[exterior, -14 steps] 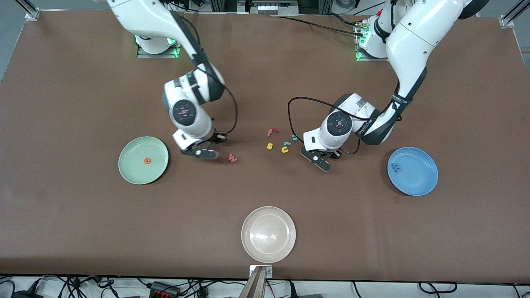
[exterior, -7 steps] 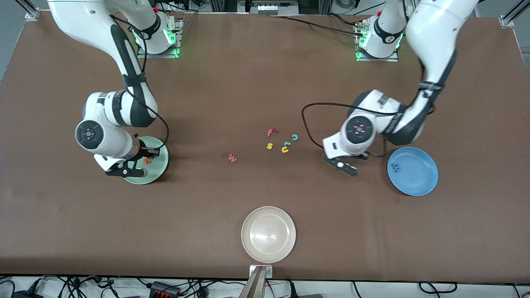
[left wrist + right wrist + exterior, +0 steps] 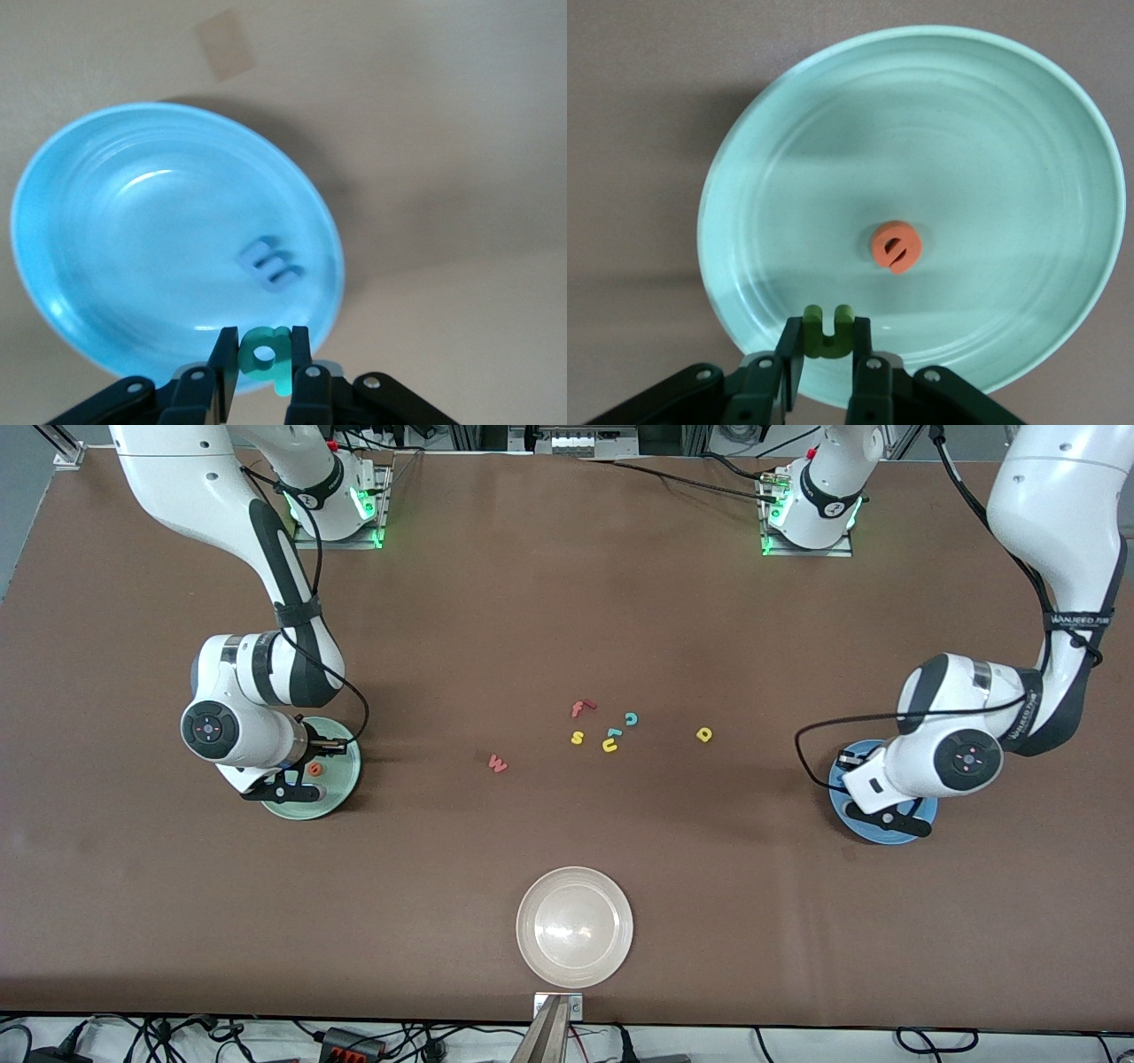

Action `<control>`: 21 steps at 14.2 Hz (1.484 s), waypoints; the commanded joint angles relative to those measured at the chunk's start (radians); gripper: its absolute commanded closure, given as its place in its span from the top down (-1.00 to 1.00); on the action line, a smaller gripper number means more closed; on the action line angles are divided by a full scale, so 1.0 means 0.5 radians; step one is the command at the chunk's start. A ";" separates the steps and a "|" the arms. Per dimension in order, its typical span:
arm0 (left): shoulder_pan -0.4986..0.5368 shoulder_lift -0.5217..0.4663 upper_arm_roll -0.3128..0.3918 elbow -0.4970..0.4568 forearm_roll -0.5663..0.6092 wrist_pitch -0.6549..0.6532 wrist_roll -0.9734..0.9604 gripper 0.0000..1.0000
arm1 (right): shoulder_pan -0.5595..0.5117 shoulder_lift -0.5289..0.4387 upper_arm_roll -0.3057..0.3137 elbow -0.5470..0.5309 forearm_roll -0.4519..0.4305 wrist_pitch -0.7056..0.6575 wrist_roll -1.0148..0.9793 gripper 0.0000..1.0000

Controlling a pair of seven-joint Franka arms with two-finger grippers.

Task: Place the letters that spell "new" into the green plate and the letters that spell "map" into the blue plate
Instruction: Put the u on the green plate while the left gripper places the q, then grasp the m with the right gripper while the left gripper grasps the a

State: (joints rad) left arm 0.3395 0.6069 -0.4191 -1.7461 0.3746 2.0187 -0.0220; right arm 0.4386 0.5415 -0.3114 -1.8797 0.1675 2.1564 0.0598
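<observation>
My right gripper hangs over the green plate near its rim, shut on the dark green "n". The orange "e" lies in that plate. Over the rim of the blue plate, my left gripper is shut on the teal "a". The blue "m" lies in the blue plate. The red-pink "w" and yellow "p" lie on the table between the plates.
A loose cluster lies mid-table: red "f", yellow "s", yellow "u", teal "c" and another small teal piece. A cream-white plate sits nearest the front camera.
Both arms swung out from the middle letters, the right to the green plate, then the left to the blue plate. The yellow "p" now shows where the left hand had been.
</observation>
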 commanded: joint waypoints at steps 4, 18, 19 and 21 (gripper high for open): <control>0.155 0.087 -0.048 -0.051 0.055 0.123 0.016 1.00 | -0.030 0.031 0.006 0.138 0.002 0.016 -0.018 1.00; -0.289 0.016 -0.545 -0.407 0.535 0.339 -0.407 1.00 | 0.190 0.350 0.469 0.688 -0.004 0.041 -0.732 1.00; -0.277 0.023 -0.545 -0.453 0.570 0.450 -0.407 1.00 | 0.224 0.350 0.469 0.688 -0.004 0.041 -0.797 1.00; -0.295 0.041 -0.545 -0.472 0.570 0.497 -0.407 1.00 | 0.291 0.359 0.469 0.688 -0.016 0.068 -0.813 0.78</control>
State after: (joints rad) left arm 0.1702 0.6332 -0.6917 -1.9617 0.6300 2.2314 -0.2441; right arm 0.5601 0.7140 -0.0782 -1.5542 0.1729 2.1891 -0.3067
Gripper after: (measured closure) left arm 0.000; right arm 0.004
